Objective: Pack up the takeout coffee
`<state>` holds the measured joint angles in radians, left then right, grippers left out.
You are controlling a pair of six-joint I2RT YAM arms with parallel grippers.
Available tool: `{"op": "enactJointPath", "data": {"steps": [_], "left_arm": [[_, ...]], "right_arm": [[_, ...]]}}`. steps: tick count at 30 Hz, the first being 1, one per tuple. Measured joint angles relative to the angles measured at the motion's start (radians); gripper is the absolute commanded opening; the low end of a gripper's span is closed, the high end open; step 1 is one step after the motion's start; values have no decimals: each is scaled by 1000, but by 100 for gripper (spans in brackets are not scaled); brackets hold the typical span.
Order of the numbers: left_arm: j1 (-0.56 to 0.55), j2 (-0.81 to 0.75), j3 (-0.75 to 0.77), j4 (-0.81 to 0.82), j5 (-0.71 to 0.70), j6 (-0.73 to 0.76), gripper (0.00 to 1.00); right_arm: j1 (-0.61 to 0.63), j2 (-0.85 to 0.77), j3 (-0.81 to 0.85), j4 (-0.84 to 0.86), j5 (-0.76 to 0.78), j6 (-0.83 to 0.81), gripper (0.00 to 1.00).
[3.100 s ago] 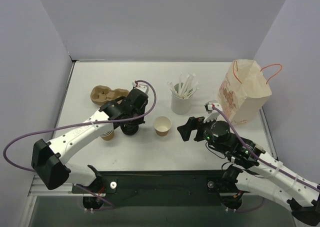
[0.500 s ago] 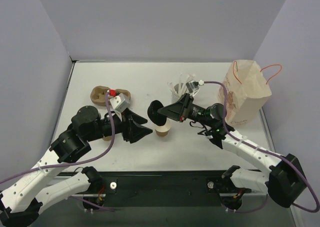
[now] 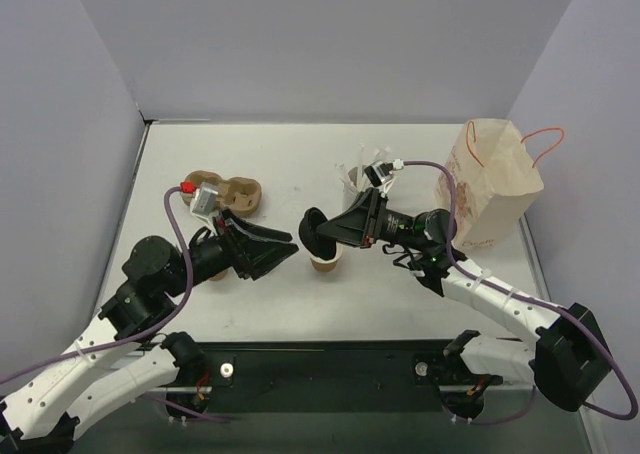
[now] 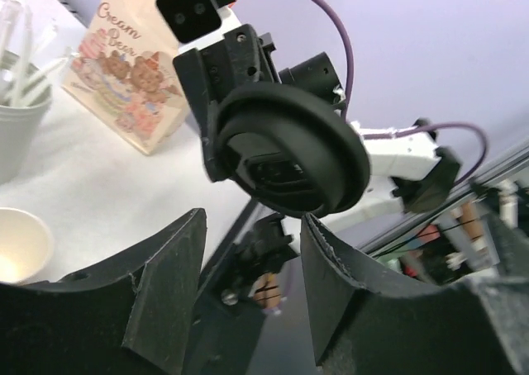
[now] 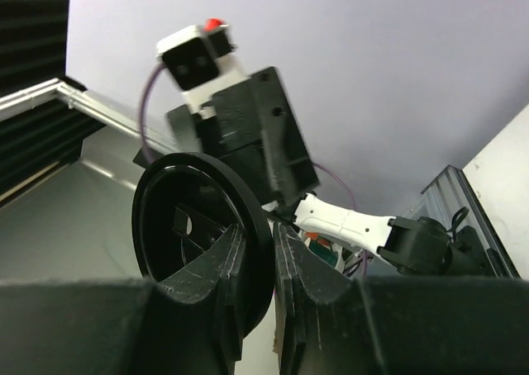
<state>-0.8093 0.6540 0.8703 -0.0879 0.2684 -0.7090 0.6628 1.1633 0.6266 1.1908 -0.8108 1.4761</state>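
A loose black lid (image 3: pixel 317 234) hangs on edge high above a lidless tan paper cup (image 3: pixel 325 265) near the table's middle. My right gripper (image 3: pixel 327 236) is shut on the lid's rim, one finger inside the lid (image 5: pixel 198 226) and one behind it. My left gripper (image 3: pixel 288 247) stands open a short way left of the lid, pointing at it and holding nothing. In the left wrist view the lid (image 4: pixel 289 152) faces me above the open jaws, with the cup (image 4: pixel 16 244) at the lower left. The takeout coffee is in view.
A printed paper bag (image 3: pixel 490 184) with orange handles stands at the right. A white cup of straws (image 3: pixel 362 206) is behind the tan cup. A brown pulp cup carrier (image 3: pixel 235 192) lies at the left, behind my left arm.
Three seconds ago my left gripper held the lid above the table; now my right gripper holds it above the cup. In the last half second my left gripper drew back slightly left.
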Motion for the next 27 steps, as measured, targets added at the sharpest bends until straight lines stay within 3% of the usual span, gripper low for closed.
{"op": "enactJointPath", "data": {"steps": [4, 13, 27], "left_arm": [[0, -40, -104, 166, -10, -202, 56], [1, 93, -203, 638, 37, -523, 51], [2, 134, -266, 850, 63, -623, 42]], "right_arm": [[0, -48, 1, 19, -16, -19, 7], [6, -59, 12, 25, -23, -29, 8], [13, -51, 12, 40, -23, -34, 10]]}}
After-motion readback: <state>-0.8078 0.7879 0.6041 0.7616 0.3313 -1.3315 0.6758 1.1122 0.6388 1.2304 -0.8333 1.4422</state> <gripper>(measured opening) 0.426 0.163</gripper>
